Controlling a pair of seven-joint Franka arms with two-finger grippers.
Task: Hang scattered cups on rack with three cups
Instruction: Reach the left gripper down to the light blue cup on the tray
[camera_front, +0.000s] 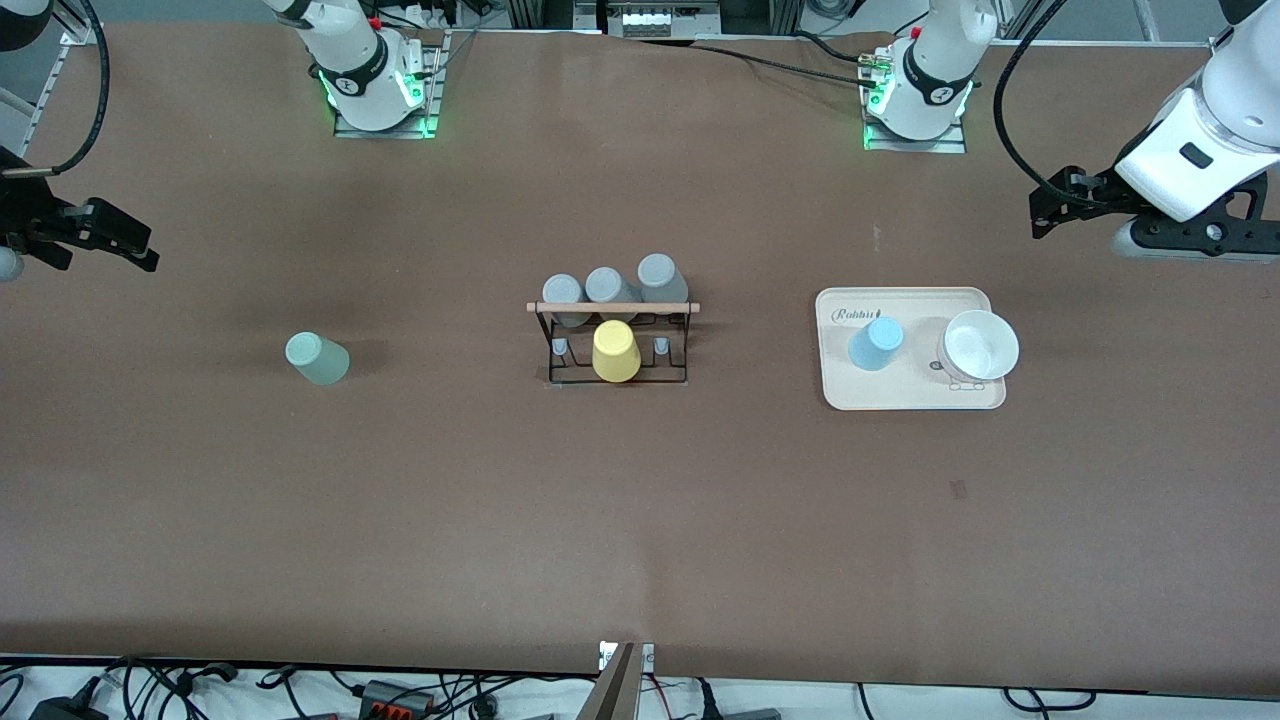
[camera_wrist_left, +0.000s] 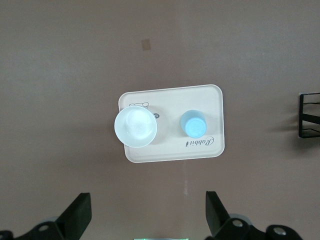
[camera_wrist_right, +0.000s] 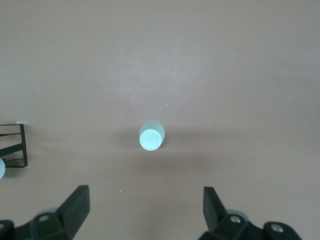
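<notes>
The mint cup (camera_front: 317, 359) is standing upside down on the table toward the right arm's end. The blue cup (camera_front: 876, 343) is sitting on the tray (camera_front: 910, 395), just beside a white bowl (camera_front: 979, 346). The rack (camera_front: 615, 340) is standing between them, already carrying three grey cups (camera_front: 610, 288) and a yellow cup (camera_front: 615, 351).

Both grippers are hovering high with fingers spread, holding nothing: the right gripper (camera_wrist_right: 145, 212) over the mint cup, the left gripper (camera_wrist_left: 147, 217) near the tray.

The cups are smooth and tapered, so I think a pinch could be slipping. The bowl is crowding the blue cup, and the free pegs are close to the yellow cup.
</notes>
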